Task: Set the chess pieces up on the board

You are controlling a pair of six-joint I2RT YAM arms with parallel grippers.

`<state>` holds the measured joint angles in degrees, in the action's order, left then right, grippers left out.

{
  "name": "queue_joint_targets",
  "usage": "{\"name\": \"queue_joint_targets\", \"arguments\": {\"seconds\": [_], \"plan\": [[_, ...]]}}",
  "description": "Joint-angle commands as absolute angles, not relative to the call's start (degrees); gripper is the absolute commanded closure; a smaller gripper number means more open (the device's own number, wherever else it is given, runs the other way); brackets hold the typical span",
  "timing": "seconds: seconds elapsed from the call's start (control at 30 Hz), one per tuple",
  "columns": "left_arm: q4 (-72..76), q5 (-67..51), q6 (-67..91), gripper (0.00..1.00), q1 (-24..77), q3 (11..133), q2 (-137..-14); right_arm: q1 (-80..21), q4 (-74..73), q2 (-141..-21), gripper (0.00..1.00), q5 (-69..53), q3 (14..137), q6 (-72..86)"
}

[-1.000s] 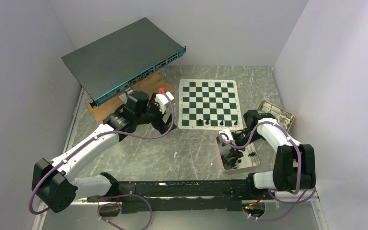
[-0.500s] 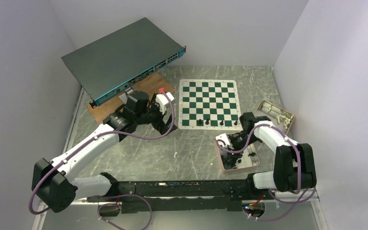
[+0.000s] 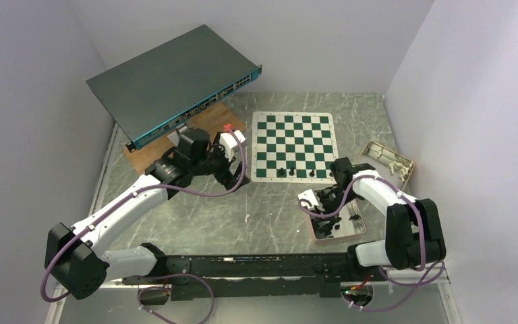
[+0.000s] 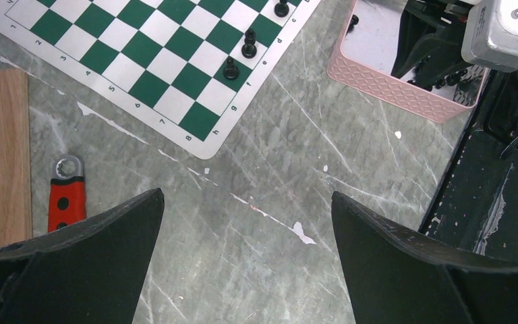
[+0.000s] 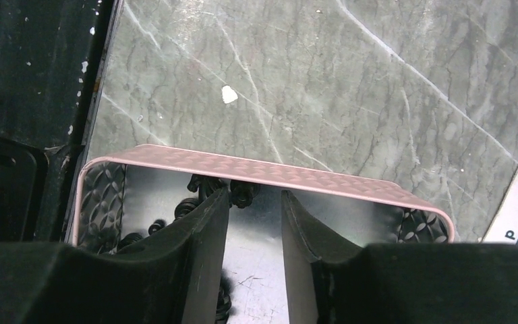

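The board [image 3: 293, 138], green and white, lies at the middle back. Four black chess pieces [image 3: 291, 171] stand on its near row, and three show again in the left wrist view as chess pieces [image 4: 249, 44]. More black pieces [image 5: 175, 210] lie in the pinkish-rimmed tray [image 3: 340, 234]. My right gripper [image 5: 255, 196] reaches down into that tray [image 5: 270, 172], its jaws narrowly open with bare metal between them. One piece [image 5: 243, 194] lies just past its tips, untouched. My left gripper [image 4: 246, 196] hangs wide open over bare table, left of the board's near corner.
A network switch [image 3: 175, 77] leans on a wooden block [image 3: 206, 125] at the back left. A red-handled wrench [image 4: 67, 199] lies beside the wood. A second small tray [image 3: 388, 158] of pale pieces sits by the right wall. White walls enclose the table.
My right gripper has shifted a little left and lower into the tray, and its jaws have narrowed. The left arm has not moved.
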<state>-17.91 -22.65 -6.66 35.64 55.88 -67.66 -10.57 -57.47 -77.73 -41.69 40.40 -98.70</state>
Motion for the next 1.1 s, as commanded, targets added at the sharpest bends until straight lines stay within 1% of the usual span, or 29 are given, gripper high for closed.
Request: {"name": "queue_joint_targets", "arguments": {"seconds": [0.0,0.2,0.4,0.57,0.7,1.07], "plan": [[-16.88,-23.74,-7.03,0.0,35.59,56.95,-66.88,-11.42,-57.08,-78.29,0.65,-41.6,40.16,-98.38],[-16.88,-23.8,-7.03,0.0,35.6,56.95,-67.06,-12.39,-57.38,-79.21,0.75,-41.05,40.42,-98.26],[-16.88,-23.82,-7.03,0.0,35.59,56.95,-66.9,-12.48,-58.26,-79.89,0.89,-40.76,41.18,-97.93],[-16.95,-23.58,-7.2,0.0,35.58,56.94,-66.63,-12.12,-56.88,-79.07,0.96,-38.04,41.61,-93.36],[-17.06,-23.47,-7.25,0.0,35.6,56.93,-66.61,-10.15,-57.94,-77.03,1.0,-38.78,42.23,-92.55],[-16.92,-23.99,-7.04,0.0,35.6,56.98,-66.21,-4.24,-65.79,-71.35,1.0,-40.52,46.16,-93.03]]}}
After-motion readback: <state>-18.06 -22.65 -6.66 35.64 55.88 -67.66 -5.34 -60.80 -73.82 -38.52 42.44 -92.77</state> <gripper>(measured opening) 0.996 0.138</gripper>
